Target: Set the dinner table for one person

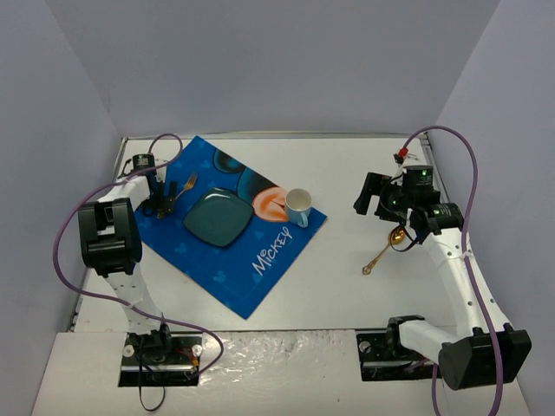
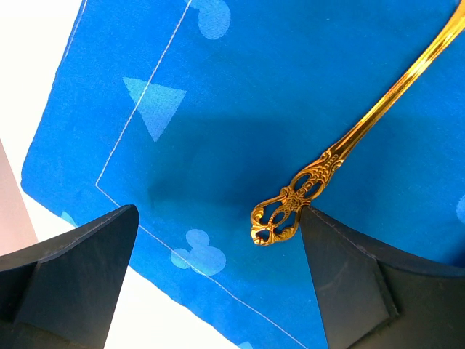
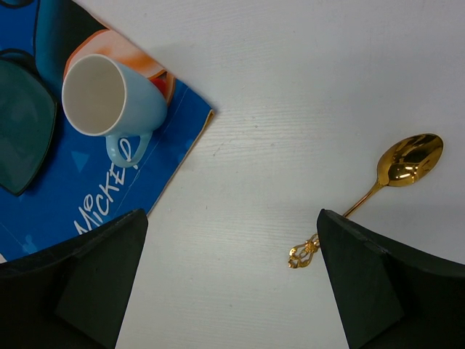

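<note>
We judge the fork step done. The fork [image 2: 349, 138] lies on the placemat [image 1: 260, 269], left of the plate [image 1: 218, 217]. Left gripper [image 2: 218, 225] is spread wide over the handle end and holds nothing.

The dinner table [image 1: 364, 165] spans the whole work area, with the placemat on its left-centre part. The cup [image 1: 297, 204] sits on the mat's right corner.

The spoon [image 3: 403, 161] is off the mat on bare table, well right of the cup. Right gripper [image 3: 232, 218] hovers above it, fully open and empty.

Likely next is the spoon pick. The handle is thin and flat on the surface, so we'd want the jaws square across it and low. We'd set it right of the plate, where the cup leaves little room.
</note>
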### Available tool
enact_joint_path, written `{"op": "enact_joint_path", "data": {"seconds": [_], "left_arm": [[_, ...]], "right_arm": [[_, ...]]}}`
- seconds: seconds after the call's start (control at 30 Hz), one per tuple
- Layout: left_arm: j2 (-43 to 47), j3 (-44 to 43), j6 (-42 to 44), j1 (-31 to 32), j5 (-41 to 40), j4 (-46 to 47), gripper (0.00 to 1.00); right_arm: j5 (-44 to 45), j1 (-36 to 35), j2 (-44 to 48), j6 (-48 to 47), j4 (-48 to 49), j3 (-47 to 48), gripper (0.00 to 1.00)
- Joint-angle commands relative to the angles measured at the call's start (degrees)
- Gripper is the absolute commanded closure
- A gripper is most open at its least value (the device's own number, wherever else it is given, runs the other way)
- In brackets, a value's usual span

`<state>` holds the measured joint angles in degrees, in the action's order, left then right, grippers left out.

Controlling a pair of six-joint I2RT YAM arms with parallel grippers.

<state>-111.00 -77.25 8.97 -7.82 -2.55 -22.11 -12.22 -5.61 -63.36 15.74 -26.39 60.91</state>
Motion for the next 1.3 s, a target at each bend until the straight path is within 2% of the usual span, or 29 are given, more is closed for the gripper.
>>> {"op": "enact_joint_path", "data": {"seconds": [0.0, 0.17, 0.23, 0.4, 0.5, 0.73, 0.97, 1.27], "left_arm": [[1.2, -1.5, -1.2, -0.4, -2.0, 1.3, 0.08], [4.9, -0.8, -4.5, 0.0, -0.2, 0.0, 0.07], [9.0, 0.5, -7.2, 0.6, 0.9, -0.5, 0.06], [16.9, 3.5, -14.6, 2.5, -1.4, -3.9, 0.03], [23.5, 6.8, -19.2, 3.0, 0.0, -5.0, 0.03], [36.9, 14.1, -22.1, 5.6, 2.2, -3.1, 0.03], [40.8, 13.4, -20.7, 13.8, 1.5, -7.8, 0.03], [44.0, 11.7, -21.2, 17.4, 4.3, -13.7, 0.03]], "right_arm": [[3.8, 0.4, 1.8, 1.6, 1.8, -0.4, 0.0], [12.9, 1.0, 0.9, 8.4, -0.5, -2.3, 0.0], [17.1, 2.0, -1.0, 11.2, -2.6, -3.5, 0.0], [18.1, 4.4, -4.4, 15.1, -2.9, -7.4, 0.01], [18.5, 4.9, -8.1, 17.9, -2.2, -9.7, 0.1], [19.5, 4.9, -10.8, 23.5, 3.7, -17.6, 0.23], [20.3, 4.9, -15.8, 26.2, 11.4, -21.5, 0.36], [25.1, 4.9, -20.6, 27.4, 15.3, -20.3, 0.48]]}}
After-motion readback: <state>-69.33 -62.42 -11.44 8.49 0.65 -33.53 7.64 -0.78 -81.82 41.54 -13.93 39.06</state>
